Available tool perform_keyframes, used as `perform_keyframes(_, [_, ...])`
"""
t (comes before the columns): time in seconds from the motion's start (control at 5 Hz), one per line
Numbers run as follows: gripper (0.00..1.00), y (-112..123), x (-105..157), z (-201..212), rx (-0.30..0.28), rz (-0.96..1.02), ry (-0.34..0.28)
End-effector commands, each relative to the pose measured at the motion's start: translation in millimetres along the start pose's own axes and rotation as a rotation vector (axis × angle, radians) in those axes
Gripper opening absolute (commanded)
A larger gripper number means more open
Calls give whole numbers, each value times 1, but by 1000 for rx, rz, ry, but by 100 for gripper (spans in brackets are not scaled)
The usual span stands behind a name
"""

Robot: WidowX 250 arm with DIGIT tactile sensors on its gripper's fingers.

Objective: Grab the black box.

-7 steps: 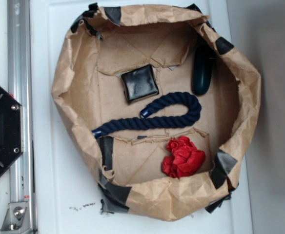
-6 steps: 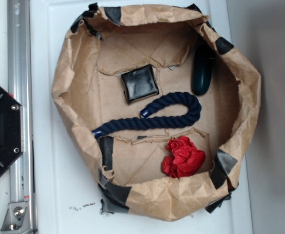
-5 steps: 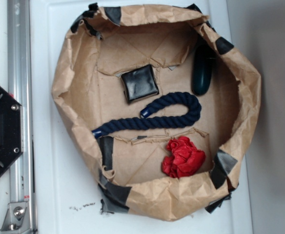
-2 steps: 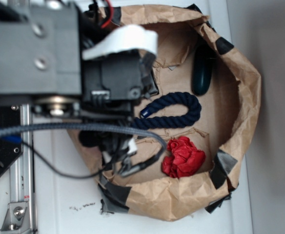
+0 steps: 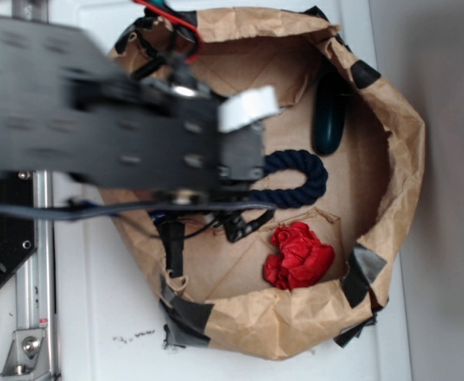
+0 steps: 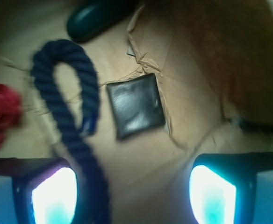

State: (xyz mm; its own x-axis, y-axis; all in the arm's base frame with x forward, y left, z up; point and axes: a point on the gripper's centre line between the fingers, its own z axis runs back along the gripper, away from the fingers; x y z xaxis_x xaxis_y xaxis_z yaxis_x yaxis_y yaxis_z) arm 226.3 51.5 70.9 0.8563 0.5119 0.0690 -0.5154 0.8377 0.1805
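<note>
Hand is hanging wide open, holding nothing, above the paper floor. Black box is lying flat ahead, just beside the navy rope.

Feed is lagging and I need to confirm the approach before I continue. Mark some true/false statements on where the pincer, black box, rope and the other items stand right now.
1. The pincer is open with nothing between its fingers. True.
2. The black box lies flat on the paper floor. True.
3. The navy rope is draped over the box. False: it lies beside it, apart.
4. The red wad sits on the box. False: it is apart, beyond the rope.
5. The dark green oval lies inside the paper bag. True.
</note>
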Motion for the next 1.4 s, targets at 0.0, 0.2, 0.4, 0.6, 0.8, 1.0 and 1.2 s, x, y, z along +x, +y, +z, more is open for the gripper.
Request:
perform_keyframes(0.0, [100, 31, 22, -31, 22, 24, 57])
perform_keyframes(0.2, [100, 44, 17, -30, 94, -63, 43])
perform_keyframes(0.4, [100, 61, 13, -35, 20, -199, 8])
perform_keyframes(0.6, [100, 48, 27, -42, -75, -270, 6])
perform_keyframes(0.8, [100, 23, 35, -40, -97, -298, 20])
perform_keyframes(1.0, [100, 7, 40, -40, -87, -316, 25])
perform_keyframes(1.2, [100, 0, 41, -45, -56, -322, 48])
